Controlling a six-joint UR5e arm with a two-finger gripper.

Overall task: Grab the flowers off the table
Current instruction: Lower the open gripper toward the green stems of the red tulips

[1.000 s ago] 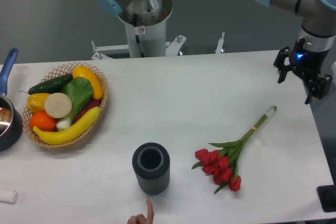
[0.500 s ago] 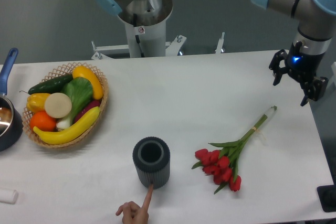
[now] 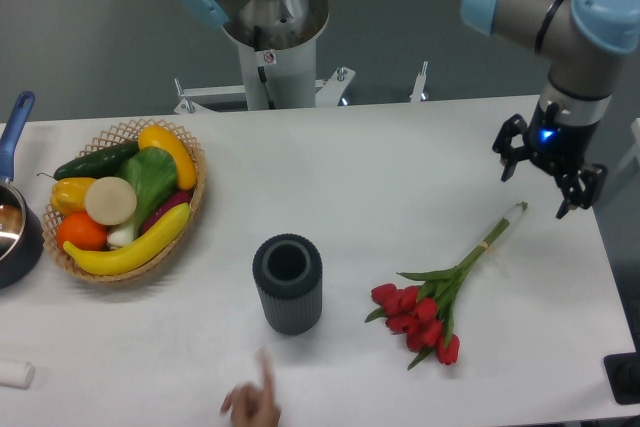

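Observation:
The flowers (image 3: 432, 309), a bunch of red tulips with green leaves and long pale green tied stems, lie flat on the white table (image 3: 340, 167) at the front right. The blooms point to the front and the stem ends point up and right. My gripper (image 3: 536, 187) hangs open and empty over the table's right side. It is above and just right of the stem ends, not touching them.
A dark ribbed cylinder vase (image 3: 287, 284) stands upright left of the flowers. A wicker basket (image 3: 115, 265) of fruit and vegetables sits at the left, with a blue pan (image 3: 16, 227) at the left edge. A person's hand (image 3: 250, 402) reaches in at the front edge.
My gripper has moved left and slightly down, toward the stem ends. The vase has shifted slightly up the table. The person's hand has drawn back from the vase.

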